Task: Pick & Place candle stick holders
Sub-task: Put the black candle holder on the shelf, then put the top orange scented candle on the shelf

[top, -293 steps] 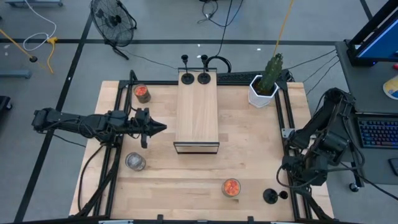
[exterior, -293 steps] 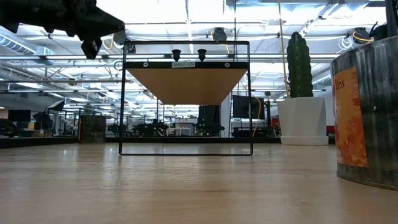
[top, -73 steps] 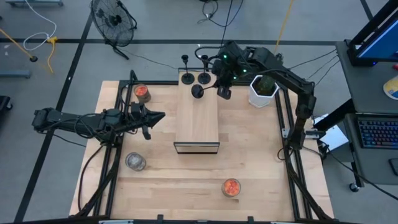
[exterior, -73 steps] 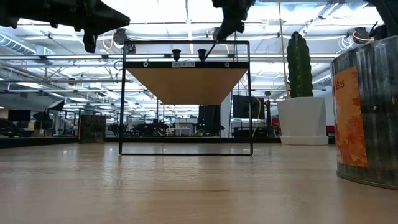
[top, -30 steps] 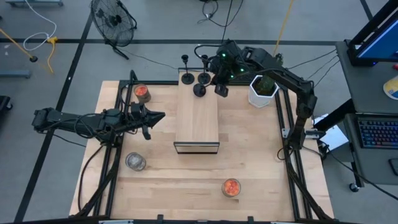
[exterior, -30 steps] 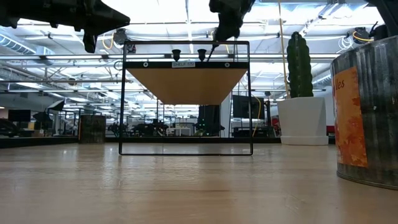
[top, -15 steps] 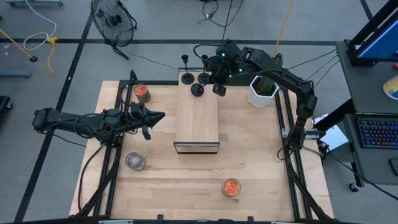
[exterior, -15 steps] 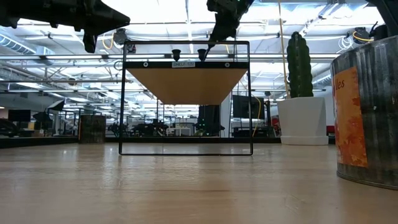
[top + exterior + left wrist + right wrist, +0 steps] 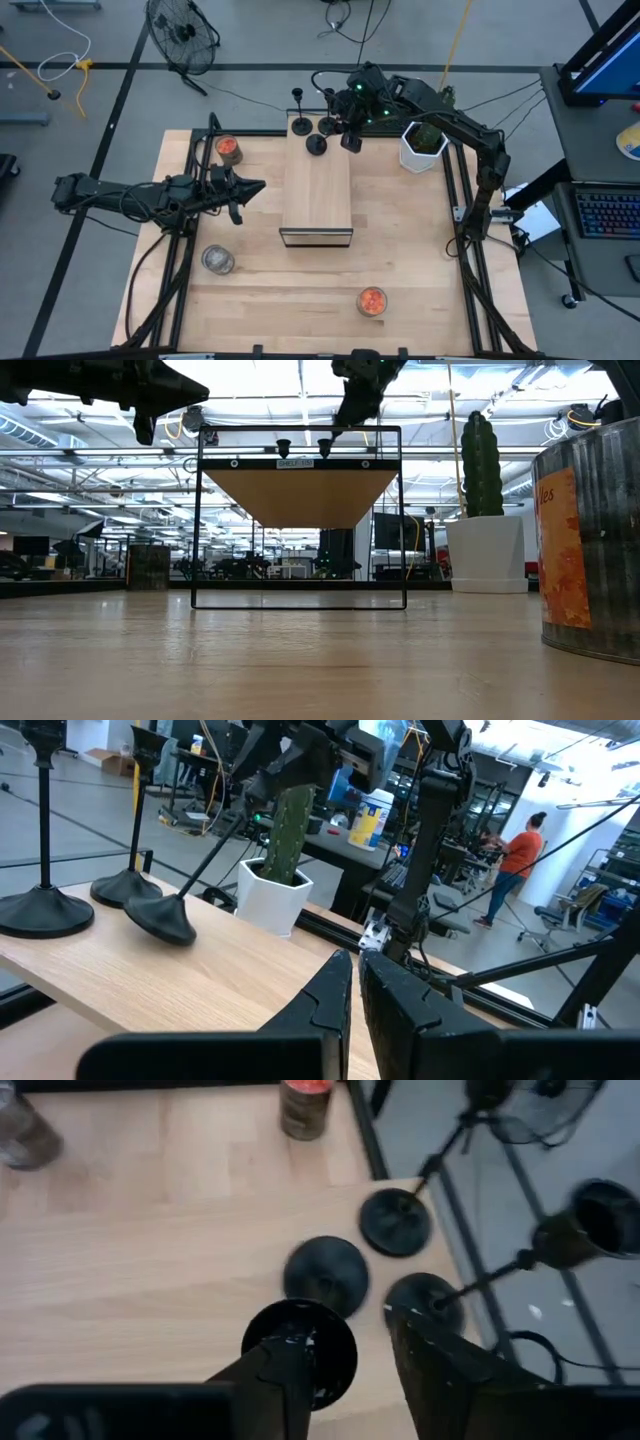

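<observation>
black holder [image 9: 325,1272] tilts between right gripper's [image 9: 352,1342] parted jaws.

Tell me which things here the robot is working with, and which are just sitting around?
Part of the job:
- three black candle stick holders on the shelf
- right hand, at the leaning holder
- left hand, waiting on the left

Just sitting there:
- white pot with cactus
- long wooden shelf
- two orange-red glass cups
- clear glass cup
- fan on the floor

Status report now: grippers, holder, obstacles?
Left gripper shut, idle at left. Right gripper open over shelf. Third black holder tilted, base on shelf. Two other holders close beside.
</observation>
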Controlling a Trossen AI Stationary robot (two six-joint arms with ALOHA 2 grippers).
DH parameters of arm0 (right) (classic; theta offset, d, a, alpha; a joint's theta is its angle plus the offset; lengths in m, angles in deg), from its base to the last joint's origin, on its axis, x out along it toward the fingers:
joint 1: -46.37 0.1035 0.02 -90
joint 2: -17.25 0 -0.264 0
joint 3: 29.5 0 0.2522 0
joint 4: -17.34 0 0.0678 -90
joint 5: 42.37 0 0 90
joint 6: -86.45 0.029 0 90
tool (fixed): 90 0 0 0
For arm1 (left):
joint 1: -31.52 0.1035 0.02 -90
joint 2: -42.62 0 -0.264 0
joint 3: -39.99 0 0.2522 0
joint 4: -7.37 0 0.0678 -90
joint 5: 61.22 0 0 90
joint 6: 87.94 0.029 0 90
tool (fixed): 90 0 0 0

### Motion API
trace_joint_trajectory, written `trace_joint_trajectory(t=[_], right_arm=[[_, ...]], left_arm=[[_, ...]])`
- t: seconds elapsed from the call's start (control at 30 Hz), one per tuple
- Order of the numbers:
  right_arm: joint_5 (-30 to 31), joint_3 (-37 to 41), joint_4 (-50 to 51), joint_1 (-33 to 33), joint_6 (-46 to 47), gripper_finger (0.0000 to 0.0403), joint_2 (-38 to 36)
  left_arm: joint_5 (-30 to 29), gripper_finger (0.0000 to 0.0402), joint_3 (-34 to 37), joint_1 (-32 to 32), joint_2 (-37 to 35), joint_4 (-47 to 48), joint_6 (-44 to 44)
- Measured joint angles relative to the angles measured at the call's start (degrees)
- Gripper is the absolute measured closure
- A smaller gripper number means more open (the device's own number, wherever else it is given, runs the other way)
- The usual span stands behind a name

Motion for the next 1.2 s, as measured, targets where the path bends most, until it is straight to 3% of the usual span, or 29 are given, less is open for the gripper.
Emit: trace_joint_trajectory(t=[0.13, 1.0, 1.2], right_arm=[[4.18, 0.0, -0.03, 0.0, -0.87, 0.0271, -0.06], [4.49, 0.02, -6.24, 1.77, -1.29, 0.025, -3.79], [4.31, -0.01, -0.2, 4.29, -0.51, 0.0283, -8.89]], left_arm=[[0.0, 0.0371, 0.0, 0.0, 0.01, 0.0, 0.0], [0.0, 0.0371, 0.01, 0.0, 0.0, 0.0, 0.44], [0.0, 0.0371, 0.02, -0.01, 0.01, -0.02, 1.97]])
